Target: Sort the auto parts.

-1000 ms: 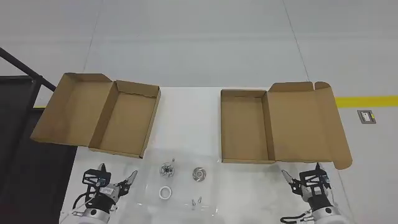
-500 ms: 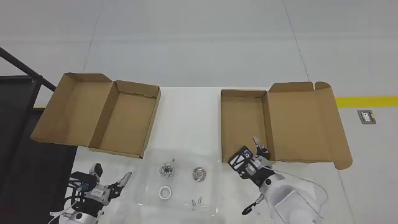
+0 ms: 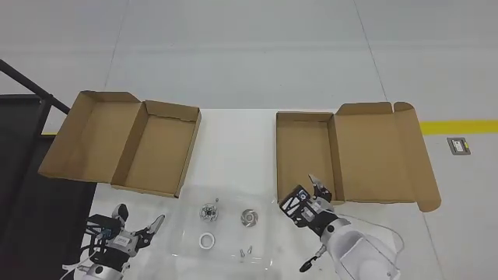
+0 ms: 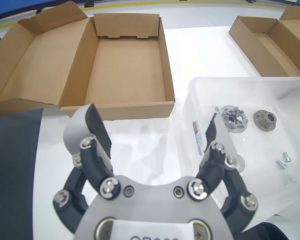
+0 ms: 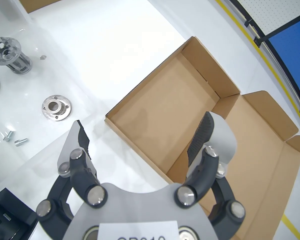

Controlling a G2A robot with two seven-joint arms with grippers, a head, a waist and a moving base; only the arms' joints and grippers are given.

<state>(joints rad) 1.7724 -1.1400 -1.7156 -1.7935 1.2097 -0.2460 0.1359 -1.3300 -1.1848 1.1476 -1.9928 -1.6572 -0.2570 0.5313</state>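
R arm has swung in from the table's near right corner. R gripper (image 3: 306, 194) now hangs over the near left corner of the R box (image 3: 305, 159), just beside the clear bin (image 4: 240, 78). Prob. lining up a first pick; nothing sorted yet. Its fingers are wide apart, holding nothing. L gripper (image 4: 152, 113) sits by the table's near left corner, just outside the bin, fingers also wide, empty. Parts lie in the bin: hub (image 4: 233, 121), flange (image 4: 265, 119), ring (image 3: 207, 240), bolts (image 4: 282, 163).
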